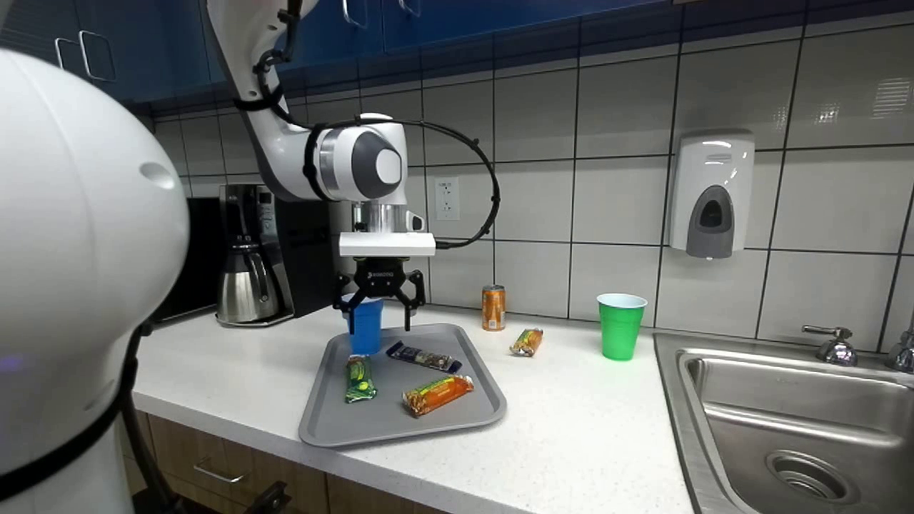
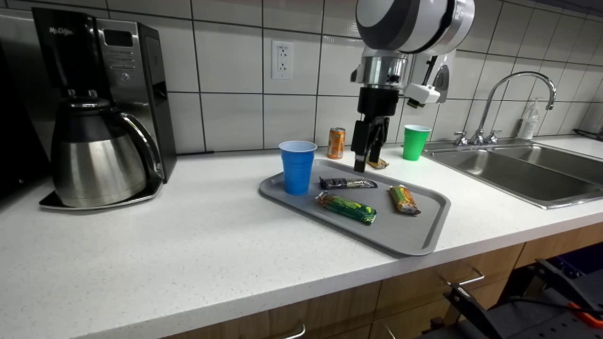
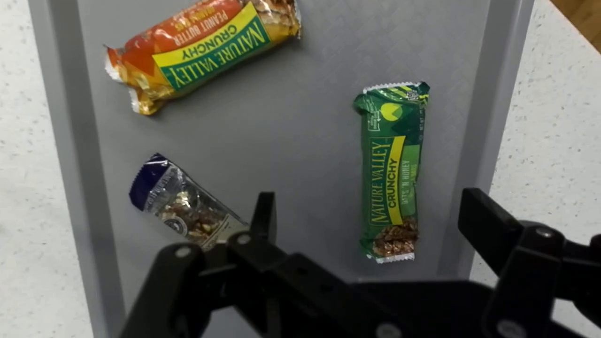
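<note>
My gripper [image 1: 379, 328] is open and empty above a grey tray [image 1: 457, 421]; it also shows open in the wrist view [image 3: 368, 206]. A green granola bar [image 3: 392, 173] lies on the tray, seen between the fingers in the wrist view. A dark-wrapped nut bar [image 3: 188, 202] lies beside the left finger there, partly hidden by it. An orange granola bar [image 3: 206, 49] lies farther off on the tray. A blue cup [image 2: 297, 172] stands upright on the tray; in an exterior view the gripper partly covers it [image 1: 366, 335]. The fingers appear apart from all these things.
An orange can [image 1: 493, 308], another granola bar [image 1: 527, 343] and a green cup [image 1: 620, 328] are on the counter near the tiled wall. A coffee maker with a steel carafe [image 2: 99, 160] stands at one side. A sink [image 1: 792, 428] is at the other side.
</note>
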Controlling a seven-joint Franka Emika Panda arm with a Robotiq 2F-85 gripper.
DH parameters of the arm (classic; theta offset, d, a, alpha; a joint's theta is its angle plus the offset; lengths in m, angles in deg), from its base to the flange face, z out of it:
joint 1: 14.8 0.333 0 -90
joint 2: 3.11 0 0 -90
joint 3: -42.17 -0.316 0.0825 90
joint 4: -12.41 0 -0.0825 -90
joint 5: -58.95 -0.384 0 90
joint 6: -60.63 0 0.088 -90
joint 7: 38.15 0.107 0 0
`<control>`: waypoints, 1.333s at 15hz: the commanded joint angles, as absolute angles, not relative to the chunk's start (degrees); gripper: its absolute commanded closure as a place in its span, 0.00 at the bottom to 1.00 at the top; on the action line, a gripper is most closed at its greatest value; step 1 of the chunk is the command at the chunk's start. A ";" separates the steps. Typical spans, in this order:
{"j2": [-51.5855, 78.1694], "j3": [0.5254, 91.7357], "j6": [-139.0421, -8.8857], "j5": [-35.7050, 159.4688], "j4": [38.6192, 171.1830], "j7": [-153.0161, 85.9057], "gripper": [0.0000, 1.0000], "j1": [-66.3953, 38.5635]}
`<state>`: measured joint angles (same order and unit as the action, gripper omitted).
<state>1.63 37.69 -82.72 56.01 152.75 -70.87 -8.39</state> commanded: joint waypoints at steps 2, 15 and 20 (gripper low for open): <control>3.10 35.21 -84.37 51.95 152.42 -76.67 0.00 -9.34; 8.57 33.20 -88.66 58.01 151.01 -75.53 0.00 -9.06; 11.20 32.91 -89.82 61.77 149.64 -74.97 0.00 -8.97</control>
<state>9.29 33.84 -88.81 59.51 151.31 -75.19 -8.34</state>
